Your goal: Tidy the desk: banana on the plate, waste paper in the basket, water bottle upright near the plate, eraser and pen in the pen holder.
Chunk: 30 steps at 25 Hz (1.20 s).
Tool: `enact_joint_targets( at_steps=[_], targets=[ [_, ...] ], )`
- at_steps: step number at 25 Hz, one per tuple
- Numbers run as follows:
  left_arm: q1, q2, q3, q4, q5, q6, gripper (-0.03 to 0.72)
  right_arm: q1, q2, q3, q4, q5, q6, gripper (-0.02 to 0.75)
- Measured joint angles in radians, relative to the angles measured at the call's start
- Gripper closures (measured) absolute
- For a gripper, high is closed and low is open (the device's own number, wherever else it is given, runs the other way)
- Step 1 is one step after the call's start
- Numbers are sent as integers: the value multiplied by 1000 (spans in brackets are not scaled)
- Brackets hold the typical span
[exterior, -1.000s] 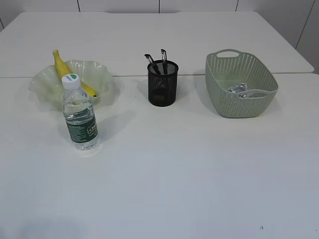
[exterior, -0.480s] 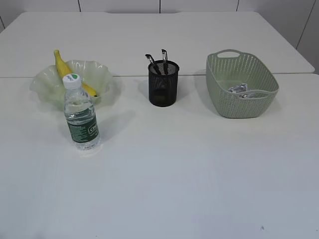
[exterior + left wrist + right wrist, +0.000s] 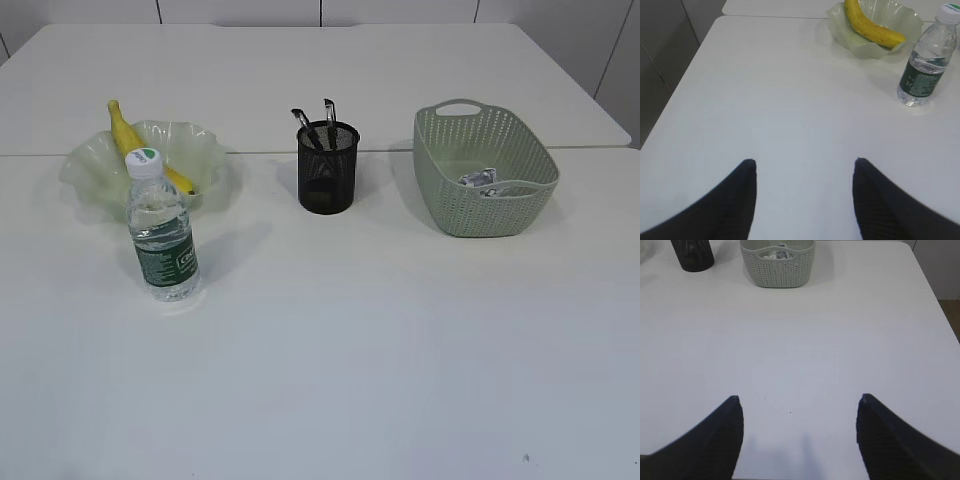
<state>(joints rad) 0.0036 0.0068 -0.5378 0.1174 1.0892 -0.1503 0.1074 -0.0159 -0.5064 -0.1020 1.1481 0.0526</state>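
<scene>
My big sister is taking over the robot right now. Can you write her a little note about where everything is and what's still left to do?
Left gripper: open, holding nothing, above bare desk.
Right gripper: open, holding nothing.
Banana lies in the plate; water bottle stands upright just in front of it.
Waste paper is in the basket.
Two pens stand in the pen holder.
The eraser is not visible; it may be inside the holder. Check that; nothing else looks left.

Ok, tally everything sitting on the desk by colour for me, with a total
Green: 2, plate, basket
Yellow: 1, banana
Clear: 1, water bottle
Black: 3, pen holder, two pens
White: 1, waste paper
Total: 8
</scene>
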Motion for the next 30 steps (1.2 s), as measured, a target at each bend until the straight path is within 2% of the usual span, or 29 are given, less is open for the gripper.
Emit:
enact_joint_targets(
  at_steps=[8, 16, 23, 30],
  targets=[
    [0, 0, 3, -19, 0, 41, 262, 0, 0, 0, 67, 0, -107, 216],
    [0, 0, 12, -50, 8, 76, 263, 0, 0, 0, 39, 0, -61, 216],
    [0, 0, 12, -84, 11, 119, 295, -4, 0, 0, 44, 0, -53, 217],
    [2, 0, 12, -91, 11, 121, 316, -142, 0, 0, 61, 0, -53, 218]
  ],
)
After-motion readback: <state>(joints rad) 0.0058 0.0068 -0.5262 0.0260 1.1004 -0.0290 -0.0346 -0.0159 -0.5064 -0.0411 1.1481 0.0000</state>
